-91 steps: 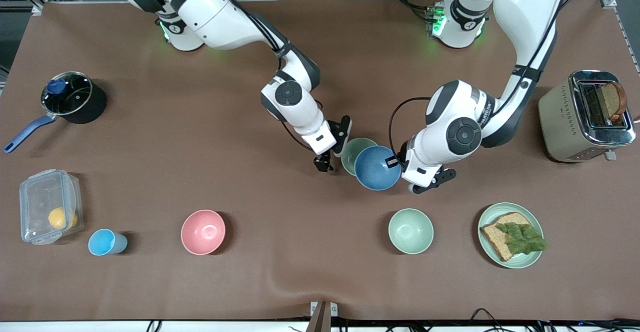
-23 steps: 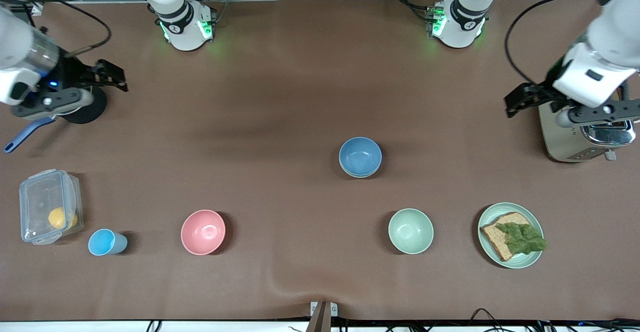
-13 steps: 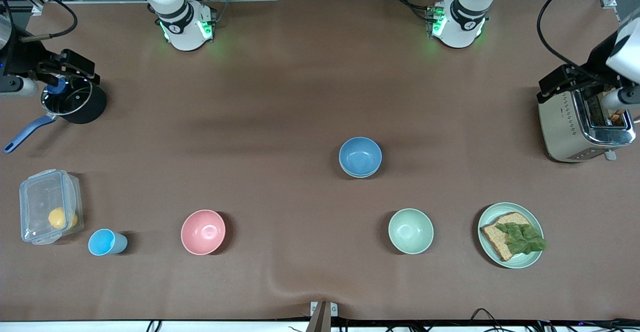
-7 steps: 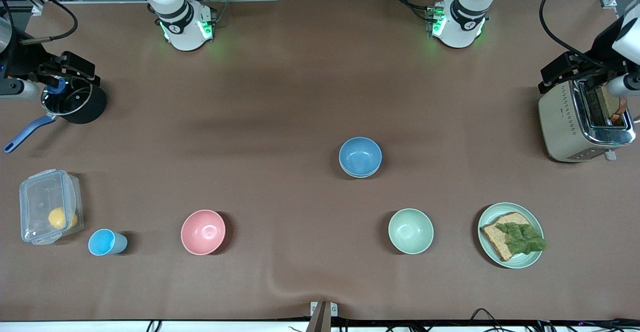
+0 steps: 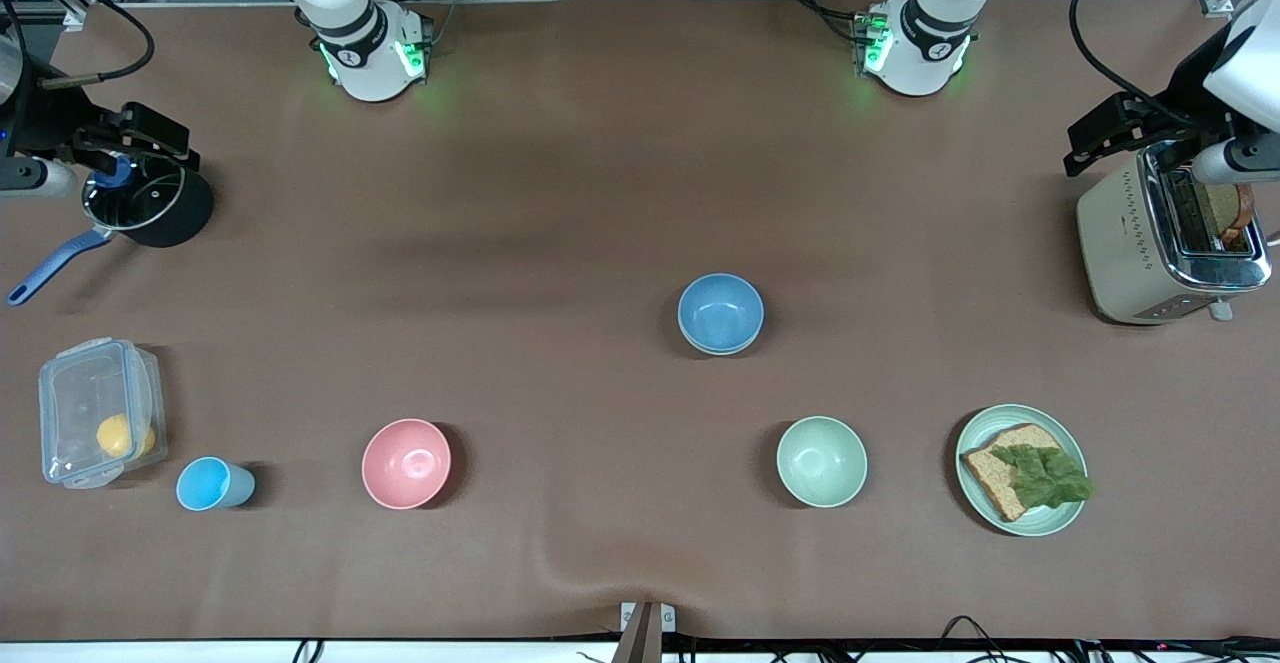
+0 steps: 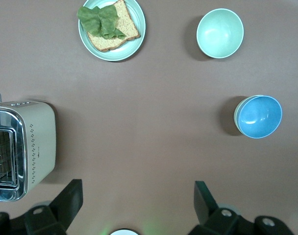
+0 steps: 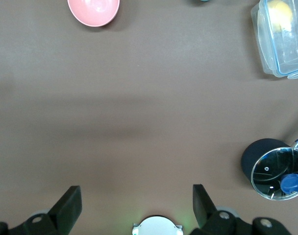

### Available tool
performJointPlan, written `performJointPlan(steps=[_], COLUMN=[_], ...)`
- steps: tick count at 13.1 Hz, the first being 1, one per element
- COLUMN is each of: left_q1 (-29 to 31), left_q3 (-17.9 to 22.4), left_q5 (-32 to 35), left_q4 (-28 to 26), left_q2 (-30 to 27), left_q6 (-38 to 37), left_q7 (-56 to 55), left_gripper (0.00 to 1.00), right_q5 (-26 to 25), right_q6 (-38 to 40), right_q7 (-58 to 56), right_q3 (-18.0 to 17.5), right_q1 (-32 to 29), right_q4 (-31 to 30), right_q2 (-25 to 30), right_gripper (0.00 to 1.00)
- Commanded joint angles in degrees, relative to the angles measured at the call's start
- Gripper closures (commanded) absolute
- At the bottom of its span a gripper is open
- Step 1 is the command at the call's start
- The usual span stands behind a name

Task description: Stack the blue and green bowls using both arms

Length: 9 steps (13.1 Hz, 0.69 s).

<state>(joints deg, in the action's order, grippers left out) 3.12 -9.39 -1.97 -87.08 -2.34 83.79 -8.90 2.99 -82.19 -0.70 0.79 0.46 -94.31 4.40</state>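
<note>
Jaws of both grippers spread wide, nothing between them. Left gripper (image 5: 1100,133) up over the desk's edge at the left arm's end, above the toaster; right gripper (image 5: 140,133) up over the lidded pot at the right arm's end. Both arms look parked.

Round matte mid-blue bowl (image 5: 720,311) sits nested inside the round sage-green bowl (image 6: 236,113), of which only a thin crescent of rim shows, clearest in the left wrist view. The pair rests near the middle of the desk, a little toward the left arm's end, well apart from every edge. Stack upright, mouth open to the ceiling, rims close to level. Round, so no long axis across the desk; its one axis runs straight up.

Judgement: stacking appears done. Nothing left that the views show.

Outward:
- pale mint-green bowl (image 5: 821,461), nearer the front edge
- mint-green plate with bread and lettuce (image 5: 975,433), beside that bowl, toward the left arm's end
- round pink bowl (image 5: 406,463), along the front edge
- cream and chrome toaster (image 5: 1120,233), bread slice in its slot
- black saucepan with glass lid (image 5: 150,198)
- clear lidded plastic box (image 5: 95,413) and small light-blue cup (image 5: 212,484), at the front corner of the right arm's end
</note>
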Motion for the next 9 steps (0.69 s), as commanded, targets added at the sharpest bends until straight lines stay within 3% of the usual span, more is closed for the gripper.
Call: performJointPlan(steps=[1, 9], left_q1=[0.1, -0.1], left_q3=[-0.1, -1.2], left_q5=[-0.8, 2.2], left_q4=[0.3, 0.5], left_q2=[-0.9, -0.3], left_q6=[-1.5, -2.1], left_q7=[0.4, 0.4], left_gripper=[0.0, 0.0], right_q5=[0.5, 0.5], right_q6=[1.2, 1.3], right_q7=[-0.2, -0.2], right_q3=[0.1, 0.4], right_q1=[0.0, -0.3], right_q4=[1.2, 1.3], right_q2=[-0.6, -0.7], right_gripper=[0.0, 0.0])
